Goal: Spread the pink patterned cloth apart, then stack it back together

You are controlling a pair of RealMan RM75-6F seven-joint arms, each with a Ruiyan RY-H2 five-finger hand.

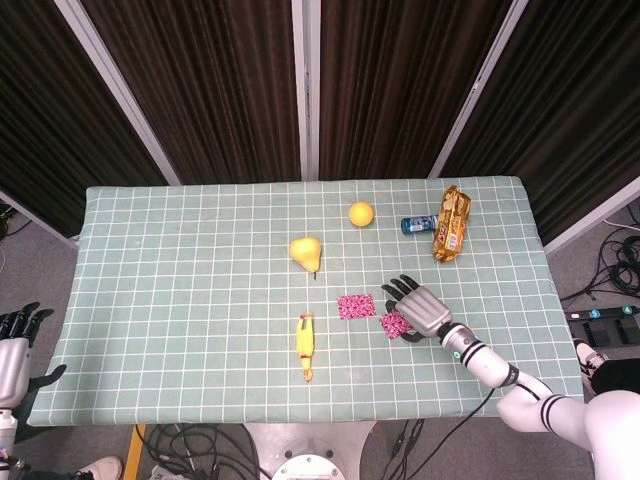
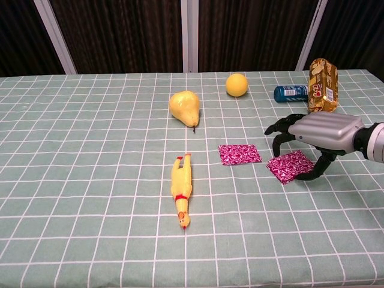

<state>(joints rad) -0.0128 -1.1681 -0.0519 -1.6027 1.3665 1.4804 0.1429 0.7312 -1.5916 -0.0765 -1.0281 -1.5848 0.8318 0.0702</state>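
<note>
Spread step looks done: two pink cloth pcs lie apart near counter's front-right. Right hand (image 2: 321,135) arches over the right pc (image 2: 290,166), fingers (image 2: 277,129) apart, holding nothing. Left pc (image 2: 239,153) just beside. Next: pinch right pc, lay it on left pc.

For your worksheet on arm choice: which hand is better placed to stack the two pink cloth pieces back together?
The right hand: it hovers over the right pink cloth piece, beside the other piece. The left hand hangs off the table's left edge.
</note>
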